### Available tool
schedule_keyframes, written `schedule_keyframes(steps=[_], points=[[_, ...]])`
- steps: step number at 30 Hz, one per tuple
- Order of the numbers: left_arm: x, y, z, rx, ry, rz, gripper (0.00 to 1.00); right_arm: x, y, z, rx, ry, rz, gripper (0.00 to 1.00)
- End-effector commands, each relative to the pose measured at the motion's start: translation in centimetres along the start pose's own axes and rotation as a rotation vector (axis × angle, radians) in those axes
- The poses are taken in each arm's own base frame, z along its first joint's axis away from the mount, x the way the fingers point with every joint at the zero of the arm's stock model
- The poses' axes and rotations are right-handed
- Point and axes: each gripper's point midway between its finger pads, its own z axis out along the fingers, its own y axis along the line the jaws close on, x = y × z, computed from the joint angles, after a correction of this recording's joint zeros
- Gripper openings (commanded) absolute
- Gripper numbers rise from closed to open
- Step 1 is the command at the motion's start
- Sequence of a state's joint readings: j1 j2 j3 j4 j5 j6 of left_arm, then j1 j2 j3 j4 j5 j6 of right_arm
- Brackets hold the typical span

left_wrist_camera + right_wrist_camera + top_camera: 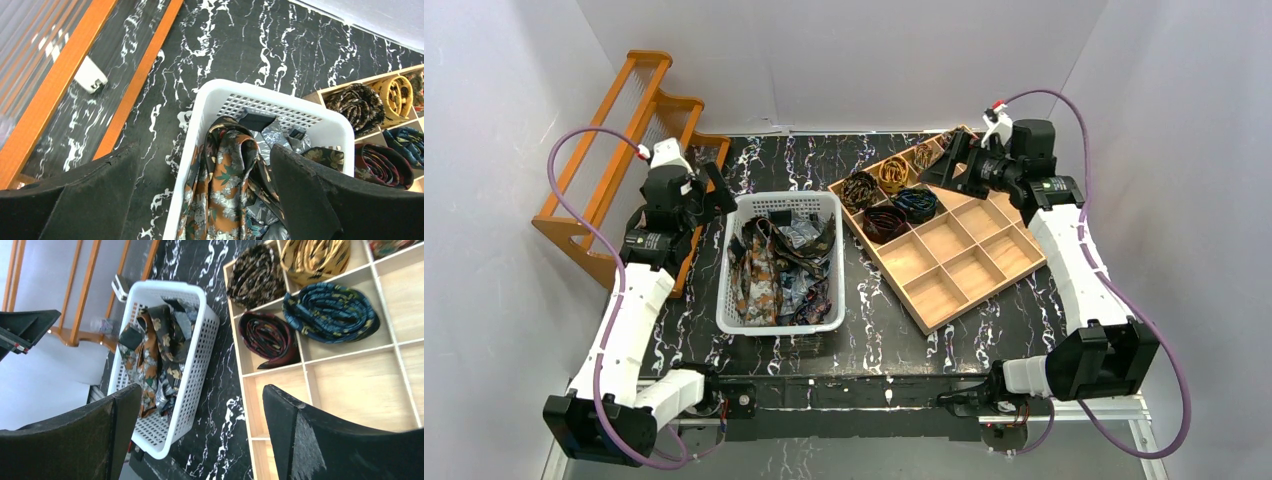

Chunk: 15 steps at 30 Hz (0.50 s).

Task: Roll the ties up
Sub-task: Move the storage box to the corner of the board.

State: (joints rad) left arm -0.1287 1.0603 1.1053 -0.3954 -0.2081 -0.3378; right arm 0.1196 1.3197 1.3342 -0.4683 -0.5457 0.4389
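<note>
Black marbled table [874, 335]: loose ties [774, 270] lie lengthwise, top-to-bottom, in the centre white basket [776, 326], just right of the left gripper [712, 190], jaws spread wide. The right gripper [944, 160], likewise spread, hovers beside rolled ties [916, 203] at upper right.

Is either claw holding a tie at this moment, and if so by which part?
Nothing is held. The left claw and the right claw both stand open and empty; the loose ties lie in the white basket.
</note>
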Motion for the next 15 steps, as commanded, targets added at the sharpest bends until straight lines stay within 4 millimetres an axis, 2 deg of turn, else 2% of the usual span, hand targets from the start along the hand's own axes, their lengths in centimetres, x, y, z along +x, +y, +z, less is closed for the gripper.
schedule_keyframes(steps=[1, 6, 9, 15], points=[[0.0, 2.0, -1.4, -0.092, -0.048, -0.078, 0.98, 2.9, 0.0, 1.5, -0.008, 0.099, -0.004, 0.99], [3.8, 2.0, -3.4, -0.043, 0.063, -0.096, 0.98, 7.5, -0.2, 3.4, 0.013, 0.226, -0.022, 0.99], [5.6, 1.5, -4.1, 0.013, 0.110, -0.085, 0.98, 9.5, 0.4, 4.6, -0.012, 0.268, -0.042, 0.99], [8.4, 2.1, -5.1, 0.004, 0.166, -0.142, 0.98, 13.3, 1.7, 7.6, -0.043, 0.370, -0.063, 0.99]])
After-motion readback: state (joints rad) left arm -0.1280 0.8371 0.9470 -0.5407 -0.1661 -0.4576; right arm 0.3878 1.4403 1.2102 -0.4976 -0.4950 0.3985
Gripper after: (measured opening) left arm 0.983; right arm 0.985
